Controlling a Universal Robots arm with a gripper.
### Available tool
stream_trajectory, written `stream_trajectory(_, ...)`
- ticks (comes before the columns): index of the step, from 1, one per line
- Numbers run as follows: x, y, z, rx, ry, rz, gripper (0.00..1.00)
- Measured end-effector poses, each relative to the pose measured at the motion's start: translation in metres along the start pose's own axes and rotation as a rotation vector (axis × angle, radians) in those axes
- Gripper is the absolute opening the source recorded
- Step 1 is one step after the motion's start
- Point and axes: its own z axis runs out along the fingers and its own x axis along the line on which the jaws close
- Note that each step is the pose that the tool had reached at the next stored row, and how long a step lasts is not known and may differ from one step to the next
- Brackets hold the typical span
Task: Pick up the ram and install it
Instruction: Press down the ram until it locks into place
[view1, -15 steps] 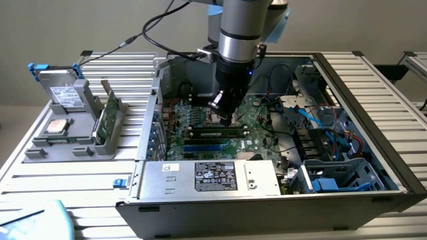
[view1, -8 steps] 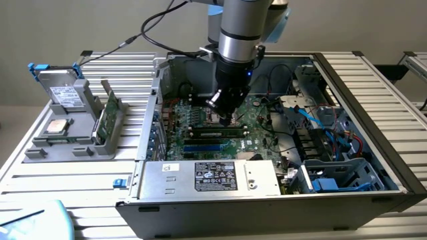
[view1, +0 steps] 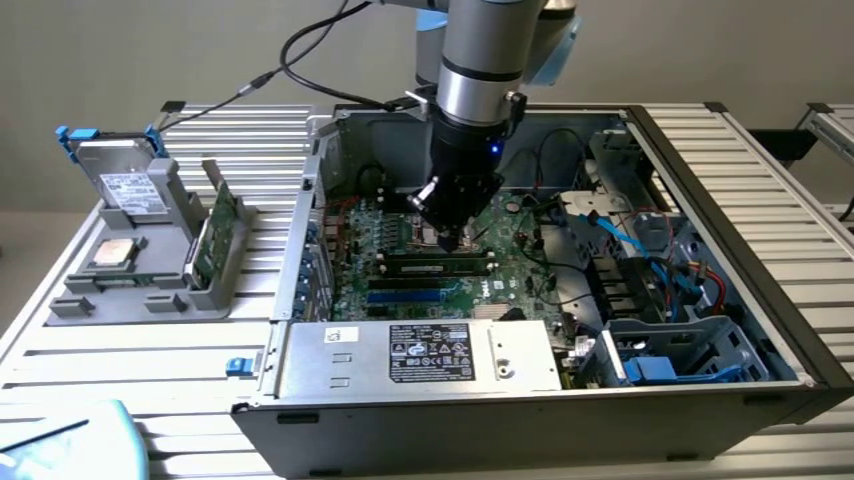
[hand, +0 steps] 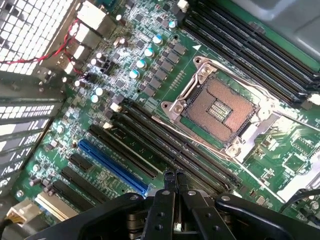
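1. Right now the gripper (view1: 451, 238) is down inside the open computer case (view1: 747, 190), hanging just over the motherboard (view1: 400, 225).
2. From the wrist view, the gripper (hand: 174, 176) has its two fingertips (hand: 169, 179) pressed together, with no gap between them and nothing held.
3. Those tips sit over the bank of long black memory slots (hand: 165, 145), beside the blue slot (hand: 112, 165).
4. The open processor socket (hand: 217, 107) lies just past those slots, its metal frame lifted and its contact field bare.
5. And the ram (view1: 434, 266): it lies seated lengthwise in a slot on the motherboard, just below the gripper's tips in the exterior view, a slim dark stick with a pale label.
6. Whether the tips touch it I cannot tell.
7. Over on the exterior view's left, a grey holder (view1: 134, 285) stands on the slatted table (view1: 160, 350), carrying a green card (view1: 214, 235) upright, a square silver processor (view1: 111, 253) and a drive (view1: 127, 185).
8. Along the case's near edge sits the power supply (view1: 420, 355) with its black label.
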Motion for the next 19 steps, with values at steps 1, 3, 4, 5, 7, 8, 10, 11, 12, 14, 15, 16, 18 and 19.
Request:
stream_trajectory(1, 0.0000, 0.0000, 0.0000, -0.0017, 0.0003, 0.014, 0.11)
stream_trajectory(3, 0.0000, 0.0000, 0.0000, -0.0054, 0.0009, 0.044, 0.11)
stream_trajectory(4, 0.0000, 0.0000, 0.0000, -0.0074, 0.0012, 0.060, 0.11)
stream_trajectory(5, 0.0000, 0.0000, 0.0000, -0.0093, 0.0016, 0.075, 0.11)
stream_trajectory(7, 0.0000, 0.0000, 0.0000, -0.0128, 0.0022, 0.105, 0.11)
stream_trajectory(8, 0.0000, 0.0000, 0.0000, -0.0146, 0.0026, 0.119, 0.11)
stream_trajectory(10, 0.0000, 0.0000, 0.0000, -0.0183, 0.0033, 0.149, 0.11)
stream_trajectory(11, 0.0000, 0.0000, 0.0000, -0.0200, 0.0036, 0.164, 0.11)
stream_trajectory(12, 0.0000, 0.0000, 0.0000, -0.0219, 0.0040, 0.180, 0.11)
stream_trajectory(14, 0.0000, 0.0000, 0.0000, -0.0253, 0.0046, 0.207, 0.11)
stream_trajectory(15, 0.0000, 0.0000, 0.0001, -0.0263, 0.0050, 0.220, 0.11)
stream_trajectory(16, 0.0000, 0.0000, 0.0000, -0.0259, 0.0059, 0.231, 0.11)
stream_trajectory(18, 0.0000, 0.0000, -0.0001, -0.0228, 0.0090, 0.249, 0.11)
stream_trajectory(19, 0.0000, -0.0001, -0.0004, -0.0197, 0.0114, 0.259, 0.11)
